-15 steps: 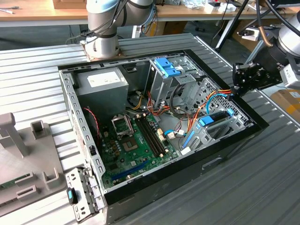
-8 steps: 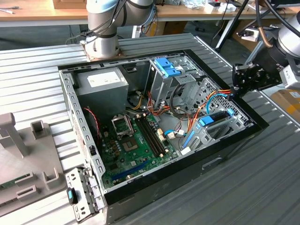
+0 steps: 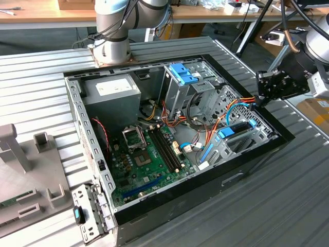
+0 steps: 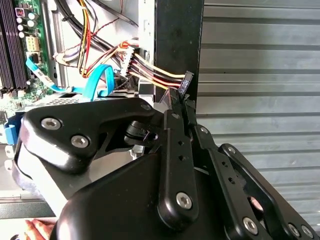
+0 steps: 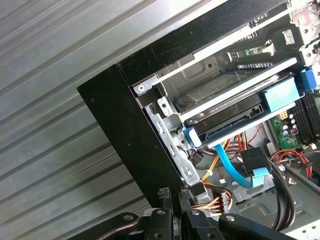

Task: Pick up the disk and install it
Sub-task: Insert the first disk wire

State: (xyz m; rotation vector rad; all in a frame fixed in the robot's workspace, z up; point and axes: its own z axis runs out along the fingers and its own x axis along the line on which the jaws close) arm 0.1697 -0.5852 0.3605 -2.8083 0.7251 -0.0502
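The disk, a dark grey drive in a bright blue carrier, lies flat in the metal drive bay at the corner of the open computer case on the exterior view's right. In the first wrist view the disk sits between the bay rails, its blue tab toward the motherboard. My gripper hovers just outside that corner of the case, above its black wall. In both wrist views the gripper has its fingers shut on the black plug at the end of a bundle of yellow, red and orange wires.
Inside the case are a green motherboard, a grey power supply and a tall metal cage with a blue clip. A thin blue cable loops below the bay. The arm's base stands behind the case on the ribbed metal table. A grey fixture lies at the left.
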